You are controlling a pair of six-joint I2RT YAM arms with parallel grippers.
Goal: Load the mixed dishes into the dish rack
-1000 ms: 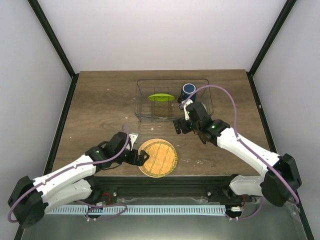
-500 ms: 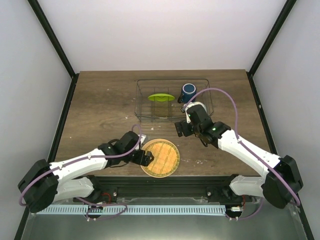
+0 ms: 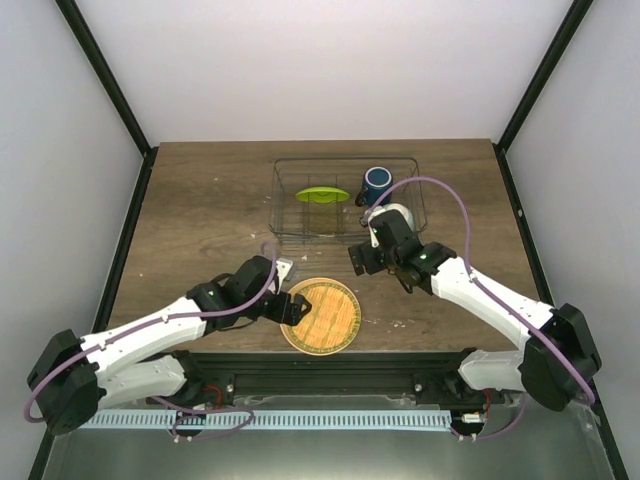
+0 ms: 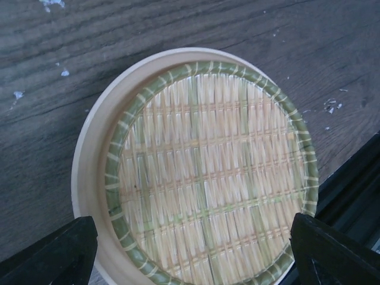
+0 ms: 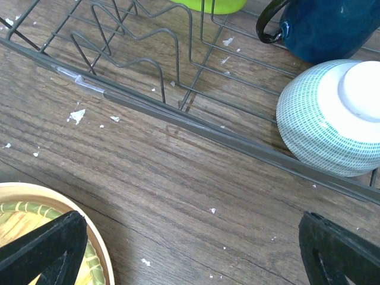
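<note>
Left claw [image 4: 191, 252] is spread wide, empty, flanking the woven plate [image 4: 208, 172], which lies flat at the counter's [image 4: 71, 53] 6 o'clock edge. The dish rack [image 5: 178, 116] sits toward 12 o'clock. Pinching the shallow rim could skid the plate over that edge. Right claw [image 5: 190, 249], also released, hovers by the rack's near rail. An overturned bowl [image 5: 332, 119] and a blue mug [image 5: 332, 27] are inside.

Mug [image 3: 377, 181], bowl, lime plate [image 3: 322, 195] in rack [image 3: 277, 200]; woven plate [image 3: 325, 318] outside

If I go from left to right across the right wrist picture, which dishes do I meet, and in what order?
woven-patterned plate → lime-green plate → dark blue mug → overturned bowl
</note>
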